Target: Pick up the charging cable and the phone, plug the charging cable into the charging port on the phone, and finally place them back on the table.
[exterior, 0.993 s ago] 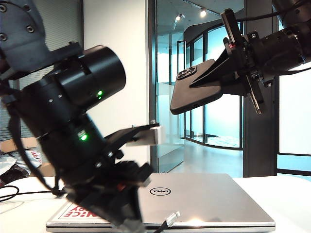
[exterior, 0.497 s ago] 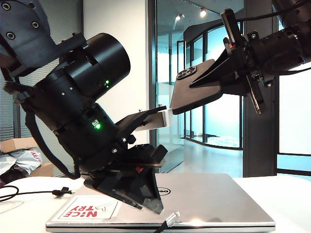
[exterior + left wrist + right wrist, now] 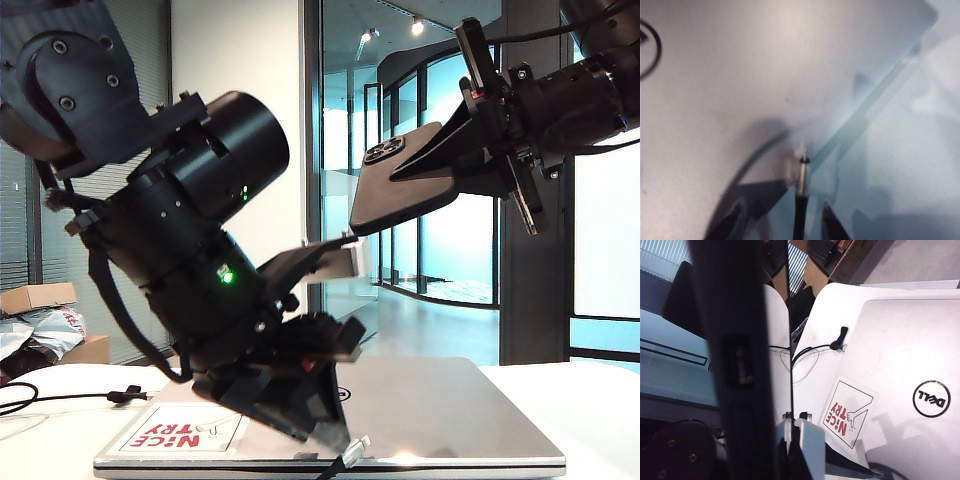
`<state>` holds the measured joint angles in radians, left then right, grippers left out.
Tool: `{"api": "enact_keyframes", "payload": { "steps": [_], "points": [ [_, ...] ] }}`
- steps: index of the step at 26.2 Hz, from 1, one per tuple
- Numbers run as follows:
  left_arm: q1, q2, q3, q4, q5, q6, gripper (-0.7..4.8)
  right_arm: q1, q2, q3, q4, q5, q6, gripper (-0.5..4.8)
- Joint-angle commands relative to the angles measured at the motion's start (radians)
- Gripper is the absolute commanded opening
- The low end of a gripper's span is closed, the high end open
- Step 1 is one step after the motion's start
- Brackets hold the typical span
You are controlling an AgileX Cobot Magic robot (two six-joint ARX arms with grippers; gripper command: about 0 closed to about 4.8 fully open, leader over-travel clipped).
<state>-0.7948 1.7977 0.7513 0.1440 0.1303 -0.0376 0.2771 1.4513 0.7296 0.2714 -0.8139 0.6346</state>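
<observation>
Your right gripper (image 3: 455,165) pinches the phone (image 3: 405,185) high above the laptop (image 3: 450,410). Your left gripper (image 3: 782,220), fingers spread, hovers over the charging cable (image 3: 799,210), whose plug lies at the laptop's front edge. The cord is light and limp, so I'd grip the stiff plug body just behind the metal tip.

Black cylindrical left arm (image 3: 190,250) with green indicator lights, visible screws, looping black cables.

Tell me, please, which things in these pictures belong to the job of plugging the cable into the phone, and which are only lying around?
Belongs to the job:
- phone, held up by the right gripper
- charging cable, plug tip between the left gripper fingers, jaws open
- table

Only lying around:
- laptop
- sticker
- cardboard box
</observation>
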Motion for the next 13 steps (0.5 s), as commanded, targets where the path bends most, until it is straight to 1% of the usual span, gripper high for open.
{"api": "enact_keyframes", "payload": {
  "steps": [1,3,13],
  "points": [
    [-0.001,0.008,0.004,-0.014,0.001,0.004,1.88,0.001,-0.010,0.008,0.040,-0.016,-0.007,-0.04],
    [-0.001,0.008,0.003,-0.033,0.001,0.004,1.88,0.001,-0.010,0.008,0.041,-0.015,-0.007,-0.05],
    [-0.001,0.045,0.003,-0.031,0.001,0.004,1.88,0.001,-0.010,0.008,0.043,-0.015,-0.007,-0.05]
  ]
}}
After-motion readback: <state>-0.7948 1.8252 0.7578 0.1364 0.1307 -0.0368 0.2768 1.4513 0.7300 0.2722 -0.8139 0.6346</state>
